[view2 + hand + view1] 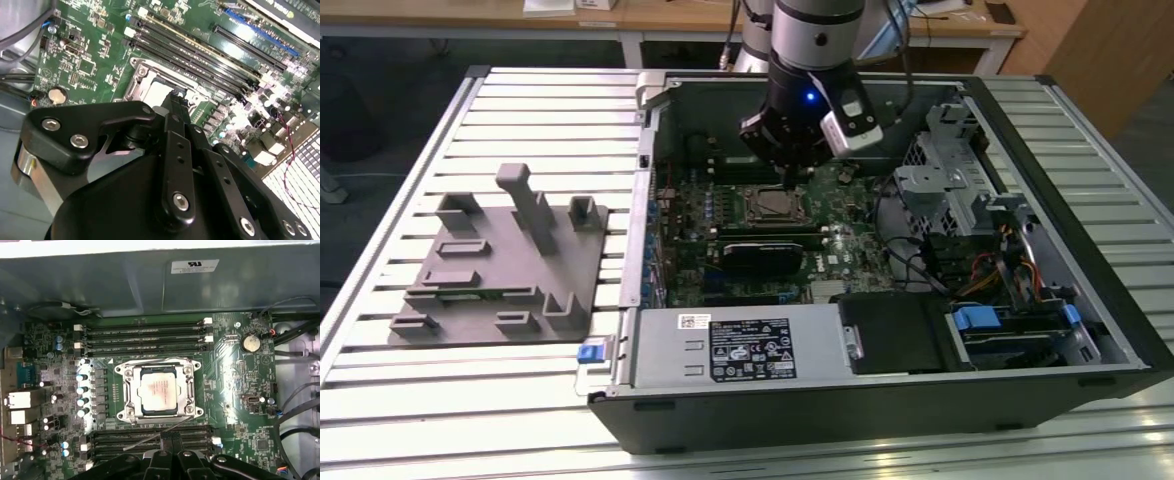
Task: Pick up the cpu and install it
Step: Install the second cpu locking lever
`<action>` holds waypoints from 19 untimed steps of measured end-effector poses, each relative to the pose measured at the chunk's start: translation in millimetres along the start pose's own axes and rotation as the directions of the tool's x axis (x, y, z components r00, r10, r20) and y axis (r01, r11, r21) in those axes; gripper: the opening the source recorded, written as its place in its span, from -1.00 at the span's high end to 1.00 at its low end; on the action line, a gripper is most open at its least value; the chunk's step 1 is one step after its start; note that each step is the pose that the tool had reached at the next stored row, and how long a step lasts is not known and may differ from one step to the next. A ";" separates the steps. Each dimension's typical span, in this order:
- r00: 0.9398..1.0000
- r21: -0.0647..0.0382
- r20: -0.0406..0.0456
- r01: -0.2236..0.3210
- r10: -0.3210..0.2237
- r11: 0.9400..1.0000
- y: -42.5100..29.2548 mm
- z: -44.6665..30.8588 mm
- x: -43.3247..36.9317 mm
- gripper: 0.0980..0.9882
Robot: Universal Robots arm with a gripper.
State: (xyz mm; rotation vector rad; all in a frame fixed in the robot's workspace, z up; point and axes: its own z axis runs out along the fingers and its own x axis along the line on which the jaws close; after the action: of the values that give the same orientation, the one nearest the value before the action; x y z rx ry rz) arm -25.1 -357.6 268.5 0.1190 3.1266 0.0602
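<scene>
The cpu (159, 392), a silvery square chip, lies flat inside the metal socket frame (126, 390) on the green motherboard (235, 390). It shows in the exterior view as the cpu (775, 207) and partly in the second wrist view as the cpu (159, 93). My gripper (171, 436) hangs a little above the board beside the socket, over the lower memory slots, with its black fingers pressed together and nothing between them. From outside, the gripper (786, 180) sits just above the socket's far edge. A thin socket lever (155, 436) lies slanted close to the fingertips.
The motherboard sits in an open PC case (1107, 300) with a drive cage (947, 150) and cables on the exterior view's right. A power supply (740, 345) lies along the near side. Grey fixture blocks (507, 260) stand on the slatted table (400, 400) at the left.
</scene>
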 end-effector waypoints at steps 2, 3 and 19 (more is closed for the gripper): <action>1.000 0.000 0.000 0.000 0.000 1.000 -0.1 3.3 -0.4 0.98; 1.000 0.000 0.000 0.000 0.000 1.000 -0.1 5.1 -1.4 0.98; 1.000 0.000 0.000 0.001 -0.001 1.000 -2.8 20.1 -2.6 0.98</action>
State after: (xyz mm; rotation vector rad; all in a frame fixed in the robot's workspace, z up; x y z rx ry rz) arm -22.4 -359.8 248.4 0.1180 3.1268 0.0596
